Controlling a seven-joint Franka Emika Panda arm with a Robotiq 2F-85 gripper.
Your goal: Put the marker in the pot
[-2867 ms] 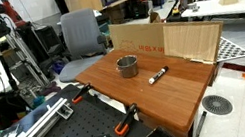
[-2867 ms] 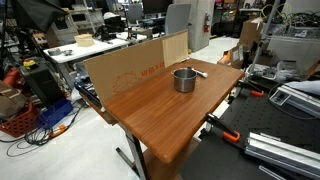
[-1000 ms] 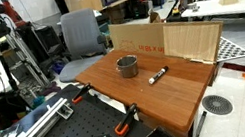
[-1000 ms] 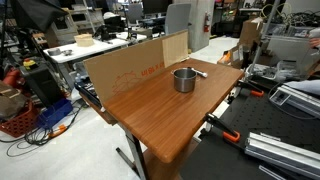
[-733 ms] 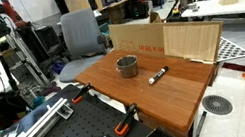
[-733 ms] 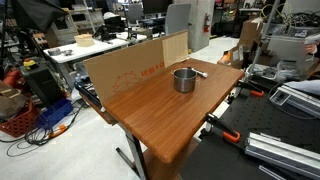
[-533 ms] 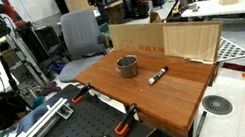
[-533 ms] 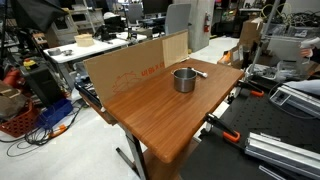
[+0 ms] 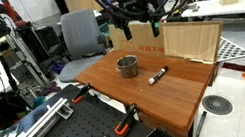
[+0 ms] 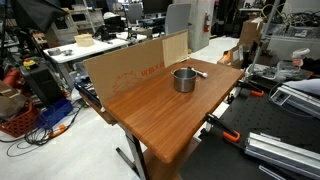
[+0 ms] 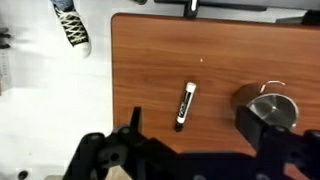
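Observation:
The marker, black with a lighter end, lies flat on the wooden table, a little apart from the small grey metal pot. Both also show in an exterior view, pot and marker. My gripper hangs open and empty, well above the pot and marker. In the wrist view the marker lies between my spread fingers, with the pot off to the right, partly hidden by one finger.
A cardboard wall stands along the table's back edge and also shows in an exterior view. A grey office chair is behind the table. Orange clamps sit at the table's front edge. A sneaker is on the floor.
My arm and open gripper have swung in from the top of an exterior view and now hang over the table. Marker and pot have not moved.

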